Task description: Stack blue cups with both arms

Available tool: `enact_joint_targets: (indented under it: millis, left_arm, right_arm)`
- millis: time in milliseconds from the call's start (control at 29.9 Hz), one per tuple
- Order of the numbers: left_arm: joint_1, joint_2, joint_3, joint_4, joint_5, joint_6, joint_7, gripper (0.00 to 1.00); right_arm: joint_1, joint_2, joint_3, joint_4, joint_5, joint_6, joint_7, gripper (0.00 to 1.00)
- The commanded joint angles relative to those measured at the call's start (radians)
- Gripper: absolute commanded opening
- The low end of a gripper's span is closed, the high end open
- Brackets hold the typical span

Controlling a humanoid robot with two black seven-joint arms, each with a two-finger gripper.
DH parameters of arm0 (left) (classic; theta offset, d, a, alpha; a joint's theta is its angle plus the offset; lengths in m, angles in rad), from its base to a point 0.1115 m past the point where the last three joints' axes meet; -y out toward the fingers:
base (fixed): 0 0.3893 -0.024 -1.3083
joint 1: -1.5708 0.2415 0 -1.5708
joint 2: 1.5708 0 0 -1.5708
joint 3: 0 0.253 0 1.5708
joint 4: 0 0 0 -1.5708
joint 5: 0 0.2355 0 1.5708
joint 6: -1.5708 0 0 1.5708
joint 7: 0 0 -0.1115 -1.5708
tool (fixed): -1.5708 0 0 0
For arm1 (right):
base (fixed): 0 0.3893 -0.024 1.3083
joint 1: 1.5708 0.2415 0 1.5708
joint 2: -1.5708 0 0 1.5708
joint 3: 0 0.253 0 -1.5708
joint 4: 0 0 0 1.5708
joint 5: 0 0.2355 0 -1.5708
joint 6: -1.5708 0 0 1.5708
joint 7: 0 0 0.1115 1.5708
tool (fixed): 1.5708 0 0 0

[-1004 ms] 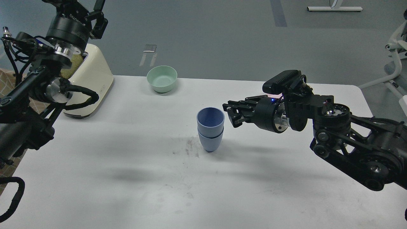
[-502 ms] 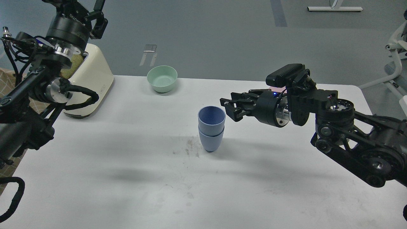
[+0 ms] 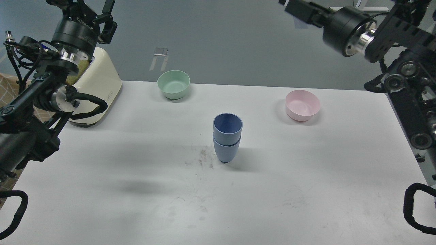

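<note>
The two blue cups (image 3: 227,137) stand nested one in the other, upright, in the middle of the white table (image 3: 136,204). My left gripper (image 3: 90,12) is raised at the top left, above the cream appliance, far from the cups. Its fingers stand apart and empty, with the tips cut off by the top edge. My right gripper (image 3: 295,7) is raised at the top right, far above the table. Only its near part shows at the frame edge, so its fingers cannot be told apart.
A pale green bowl (image 3: 173,84) sits at the back middle. A pale pink bowl (image 3: 302,105) sits at the back right. A cream appliance (image 3: 97,88) stands at the back left under my left arm. A scuffed patch (image 3: 201,158) lies left of the cups.
My right arm has swung up and away from the cups to the top right, uncovering the pink bowl. The stacked cups stay in place. The left arm has barely moved.
</note>
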Motion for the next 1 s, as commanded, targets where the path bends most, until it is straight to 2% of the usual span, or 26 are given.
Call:
enact_joint_targets:
  millis: [0,167,502,703,971]
  left_arm:
    - [0.000,-0.003,-0.011,0.000,-0.002,-0.038,0.000,0.98]
    - [-0.001,-0.033,-0.012,0.011,-0.004,-0.069,0.000,0.98]
    - [-0.004,-0.063,-0.012,0.036,-0.001,-0.076,0.000,0.98]
    - [-0.007,-0.084,-0.015,0.037,-0.013,-0.118,0.000,0.98]
    - [-0.007,-0.110,-0.015,0.046,-0.013,-0.118,0.000,0.98]
  right_arm:
    - [-0.005,-0.009,0.106,-0.106,0.189,0.000,0.001,1.00]
    - [-0.037,-0.090,0.118,-0.150,0.378,0.000,0.004,1.00]
    - [-0.138,-0.167,0.138,-0.253,0.998,0.000,0.004,1.00]
    - [-0.175,-0.167,0.139,-0.291,1.148,0.000,0.004,1.00]
    - [-0.197,-0.107,0.209,-0.365,1.245,0.000,0.006,1.00]
